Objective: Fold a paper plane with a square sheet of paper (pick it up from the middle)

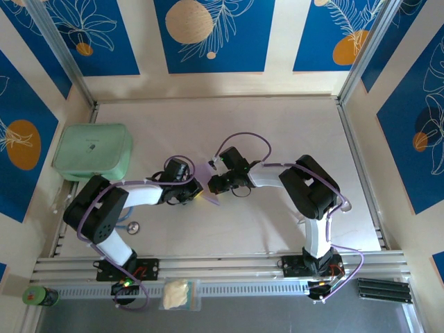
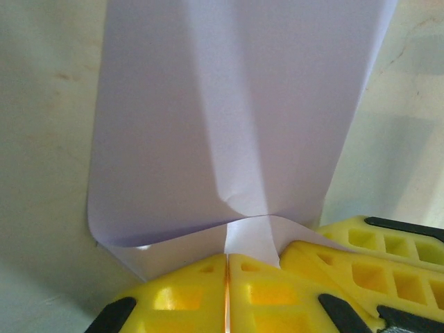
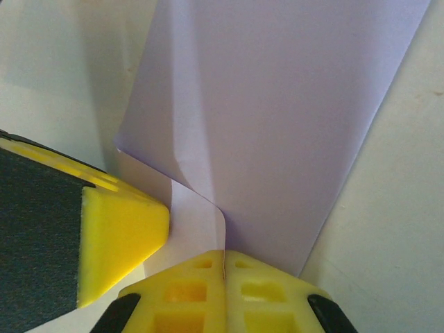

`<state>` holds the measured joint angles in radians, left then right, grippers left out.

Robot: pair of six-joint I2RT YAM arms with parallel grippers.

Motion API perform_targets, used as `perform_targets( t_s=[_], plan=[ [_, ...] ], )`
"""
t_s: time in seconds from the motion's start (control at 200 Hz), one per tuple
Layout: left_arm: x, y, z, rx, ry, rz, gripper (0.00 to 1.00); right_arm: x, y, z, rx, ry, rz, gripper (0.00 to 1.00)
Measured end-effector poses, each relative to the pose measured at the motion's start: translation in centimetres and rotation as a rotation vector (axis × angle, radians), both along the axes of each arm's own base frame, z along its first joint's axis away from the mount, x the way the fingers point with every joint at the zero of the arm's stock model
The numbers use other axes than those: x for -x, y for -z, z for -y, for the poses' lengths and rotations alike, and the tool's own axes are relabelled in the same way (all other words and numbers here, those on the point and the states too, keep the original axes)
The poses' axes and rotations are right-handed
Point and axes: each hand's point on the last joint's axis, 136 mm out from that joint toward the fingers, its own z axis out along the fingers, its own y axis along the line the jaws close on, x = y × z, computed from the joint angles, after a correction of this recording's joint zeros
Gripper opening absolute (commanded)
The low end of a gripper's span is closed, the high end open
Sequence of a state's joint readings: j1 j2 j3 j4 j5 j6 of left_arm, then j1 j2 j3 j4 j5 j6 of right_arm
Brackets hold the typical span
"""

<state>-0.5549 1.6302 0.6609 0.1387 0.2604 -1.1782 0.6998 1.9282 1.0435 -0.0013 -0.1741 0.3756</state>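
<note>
We see the left gripper (image 2: 227,267) and right gripper (image 3: 223,260) holding thin lilac paper (image 2: 229,104); we judge it light, floppy, best pinched at folds

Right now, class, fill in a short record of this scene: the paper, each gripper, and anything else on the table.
Paper: sheet of paper, pale lilac, folded over at its near edge
Left arm: left gripper pinching the sheet's near edge
Right arm: right gripper shut on the sheet too, close beside the left one
Also there: mint-green box at the far left of the table, apart from both arms
</note>
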Motion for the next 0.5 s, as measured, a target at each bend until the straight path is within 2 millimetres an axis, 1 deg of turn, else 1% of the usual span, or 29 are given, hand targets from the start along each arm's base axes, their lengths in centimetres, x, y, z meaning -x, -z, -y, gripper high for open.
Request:
perform_targets(
  t_s=[0.09,0.205,0.29,0.385,0.5],
  plan=[
    [0.0,0.1,0.0,-0.001,0.000,-0.001,0.11,0.0,0.0,0.0,0.000,0.004,-0.006,0.08],
    [0.0,0.1,0.0,-0.002,-0.001,-0.002,0.10,0.1,-0.1,0.2,0.010,0.027,-0.040,0.22],
    [0.0,0.1,0.0,-0.002,-0.001,-0.003,0.10,0.1,-0.7,0.2,0.005,0.041,-0.064,0.32],
    [0.0,0.2,0.0,-0.003,-0.001,-0.005,0.10,0.0,-2.3,0.9,-0.020,0.073,-0.093,0.39],
    [0.0,0.2,0.0,-0.002,-0.002,-0.006,0.10,-0.5,-5.2,1.7,-0.087,0.106,-0.110,0.38]
  ],
)
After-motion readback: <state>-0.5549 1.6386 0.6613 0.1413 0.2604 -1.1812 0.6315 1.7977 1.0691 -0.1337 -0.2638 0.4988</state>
